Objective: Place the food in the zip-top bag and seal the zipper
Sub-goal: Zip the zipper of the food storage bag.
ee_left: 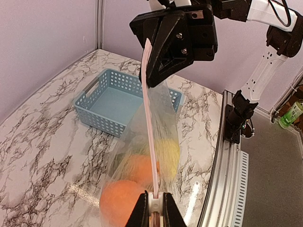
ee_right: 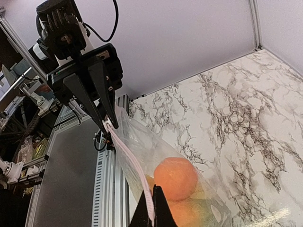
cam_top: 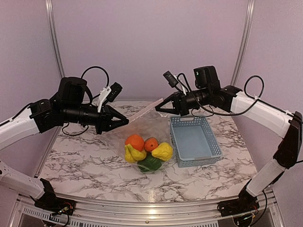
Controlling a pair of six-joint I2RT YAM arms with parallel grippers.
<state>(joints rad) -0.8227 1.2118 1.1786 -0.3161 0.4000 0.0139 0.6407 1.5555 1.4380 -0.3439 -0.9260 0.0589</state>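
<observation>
Clear crinkly zip-top bag (cam_top: 152, 126) is containing glossy toy food (cam_top: 145, 149); left end effector (cam_top: 125, 121) and right end effector (cam_top: 158, 109) are each clamping tight on an end of pinkish-white zipper strip (cam_top: 144, 110).

The clear, crinkly zip-top bag (cam_top: 144, 130) is held raised in the middle of the scene. It hangs from its zipper (cam_top: 146, 109), a pinkish-white strip stretched straight from near left to far right. The food (cam_top: 147, 152) is gathered in its bottom: two oranges (cam_top: 135, 141), yellow bananas (cam_top: 133, 154), a yellow pepper (cam_top: 164, 151) and a green piece (cam_top: 149, 163).
</observation>
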